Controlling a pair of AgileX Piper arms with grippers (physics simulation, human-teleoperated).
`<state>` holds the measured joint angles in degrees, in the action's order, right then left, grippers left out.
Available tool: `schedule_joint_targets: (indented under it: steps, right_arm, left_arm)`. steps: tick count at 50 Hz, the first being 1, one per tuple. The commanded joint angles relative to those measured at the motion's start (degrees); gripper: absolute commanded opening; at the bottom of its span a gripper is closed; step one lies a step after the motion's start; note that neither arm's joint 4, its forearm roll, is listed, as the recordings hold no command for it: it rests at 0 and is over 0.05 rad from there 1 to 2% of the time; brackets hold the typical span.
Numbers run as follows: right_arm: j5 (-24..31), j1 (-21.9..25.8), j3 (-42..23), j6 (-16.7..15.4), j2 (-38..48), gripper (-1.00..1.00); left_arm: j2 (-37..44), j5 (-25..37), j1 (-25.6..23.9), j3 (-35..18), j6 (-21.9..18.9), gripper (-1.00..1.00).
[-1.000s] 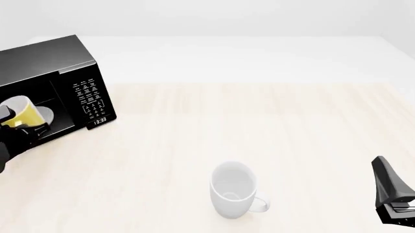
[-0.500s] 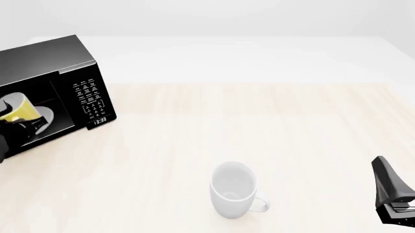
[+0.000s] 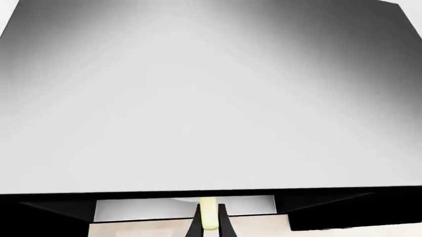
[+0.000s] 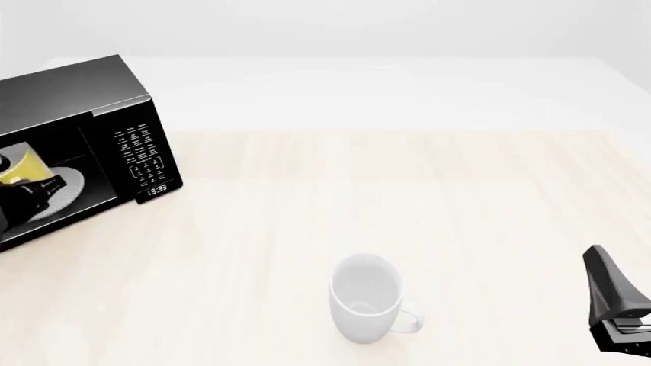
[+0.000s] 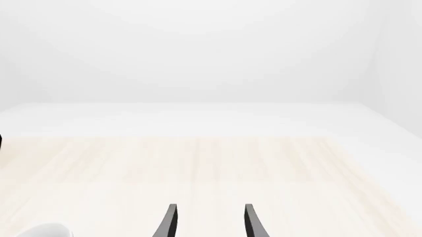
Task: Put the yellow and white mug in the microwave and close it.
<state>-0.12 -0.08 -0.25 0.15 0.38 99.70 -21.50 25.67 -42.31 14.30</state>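
Observation:
The black microwave stands at the table's far left with its cavity open; its door is out of view. Inside the cavity, the yellow and white mug is tilted just above the white turntable plate. My left gripper reaches into the cavity and is shut on the mug. In the left wrist view a yellow strip of the mug is pinched between the dark fingertips. My right gripper rests open and empty at the near right, also seen in the front view as the right gripper.
A larger all-white mug stands upright at the near centre of the table, handle to the right; its rim shows in the right wrist view. The keypad and clock face the front.
The left gripper has carried the yellow and white mug further left, deeper into the microwave cavity. The right arm and the white mug have not moved.

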Motion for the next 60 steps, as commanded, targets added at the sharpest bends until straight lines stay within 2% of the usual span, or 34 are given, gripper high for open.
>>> schedule_joint_targets:
  steps: [1, 28, 48, 49, 60]
  right_arm:
    - [0.0, 0.0, 0.0, 0.0, 0.0, 1.00]
    - [0.0, 0.0, 0.0, 0.0, 0.0, 1.00]
    - [0.0, -0.1, 0.0, 0.3, 0.0, 1.00]
    - [0.0, -0.1, 0.0, 0.4, 0.0, 1.00]
    - [0.0, -0.1, 0.0, 0.3, 0.0, 1.00]
  left_arm:
    - [0.8, 0.4, 1.0, -1.7, 0.1, -1.00]
    - [7.4, -1.7, 2.3, -4.0, -1.4, -1.00]
    - [8.8, -3.1, 3.4, -2.9, -3.8, -1.00]
    - [8.7, -3.2, 3.5, -2.8, -4.0, 1.00]
    - [7.5, -3.5, 3.8, -1.6, -4.8, 1.00]
